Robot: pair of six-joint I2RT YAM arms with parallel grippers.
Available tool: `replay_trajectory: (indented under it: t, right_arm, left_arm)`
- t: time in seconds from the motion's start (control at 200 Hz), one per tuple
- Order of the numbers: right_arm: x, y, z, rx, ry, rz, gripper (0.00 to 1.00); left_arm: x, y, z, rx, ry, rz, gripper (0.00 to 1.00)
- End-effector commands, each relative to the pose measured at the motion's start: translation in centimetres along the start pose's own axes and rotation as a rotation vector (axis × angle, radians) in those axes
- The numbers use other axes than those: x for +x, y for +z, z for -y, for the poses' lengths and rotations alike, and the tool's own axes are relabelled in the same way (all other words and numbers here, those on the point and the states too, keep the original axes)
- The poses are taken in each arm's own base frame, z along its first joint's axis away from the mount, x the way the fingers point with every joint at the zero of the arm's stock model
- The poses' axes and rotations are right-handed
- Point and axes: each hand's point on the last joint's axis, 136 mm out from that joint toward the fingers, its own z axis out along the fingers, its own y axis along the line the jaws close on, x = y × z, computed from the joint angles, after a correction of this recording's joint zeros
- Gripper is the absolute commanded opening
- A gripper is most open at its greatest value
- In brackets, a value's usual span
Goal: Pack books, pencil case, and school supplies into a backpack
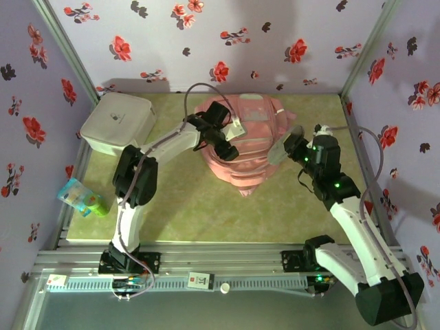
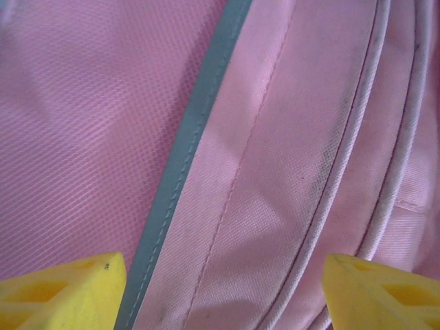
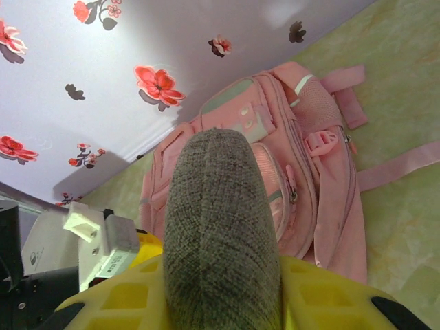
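The pale-pink backpack [image 1: 251, 117] lies in the middle of the green mat, its front pockets facing up. My left gripper [image 1: 230, 148] hovers close over it, open. In the left wrist view its yellow fingertips [image 2: 62, 292] stand wide apart over the backpack's [image 2: 289, 137] pink fabric and grey trim, nothing between them. My right gripper [image 1: 292, 148] is at the backpack's right side, shut on a grey woven pencil case [image 1: 279, 151]. In the right wrist view the pencil case [image 3: 216, 206] sticks out between the yellow jaws toward the backpack [image 3: 323, 179]. The books are out of view.
A white rounded-corner box [image 1: 117, 122] stands at the back left. A colourful blue-green packet [image 1: 82, 197] lies at the mat's left edge. Flowered walls and metal posts close in the back and both sides. Bare mat lies in front of the backpack.
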Motion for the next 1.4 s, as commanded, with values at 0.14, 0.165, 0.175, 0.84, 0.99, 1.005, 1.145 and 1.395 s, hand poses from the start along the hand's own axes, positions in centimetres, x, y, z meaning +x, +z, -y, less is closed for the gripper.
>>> replay_trajectory:
  t: [0.14, 0.165, 0.175, 0.84, 0.99, 1.005, 1.145, 1.395]
  right_arm:
    - [-0.2, 0.0, -0.4, -0.033, 0.041, 0.010, 0.29]
    - [-0.1, 0.1, -0.4, -0.035, 0.042, 0.006, 0.29]
    - [-0.1, 0.1, -0.4, -0.035, 0.042, 0.006, 0.29]
    - [0.5, 1.0, -0.4, -0.047, 0.095, -0.016, 0.30]
    - [0.4, 0.9, -0.2, -0.039, 0.096, -0.012, 0.30]
    - [0.4, 0.9, -0.3, -0.040, 0.096, -0.010, 0.30]
    - [0.2, 0.7, 0.3, -0.022, 0.101, 0.010, 0.30]
    - [-0.6, -0.4, 2.2, 0.065, 0.127, 0.091, 0.31]
  left_arm:
    - [0.8, 1.7, 1.5, 0.075, 0.089, -0.084, 0.71]
    - [0.7, 1.9, 1.5, 0.071, 0.090, -0.086, 0.70]
    - [0.7, 1.9, 1.4, 0.069, 0.090, -0.086, 0.69]
    - [0.8, 4.1, 1.7, 0.020, 0.258, -0.186, 0.45]
    - [-1.0, 3.3, 1.0, -0.028, 0.256, -0.116, 0.32]
    - [-1.3, 3.1, 1.0, -0.035, 0.257, -0.104, 0.31]
    - [-3.4, 0.7, 0.8, -0.083, 0.252, -0.002, 0.14]
    - [-6.0, -3.9, 0.8, -0.132, 0.194, 0.156, 0.00]
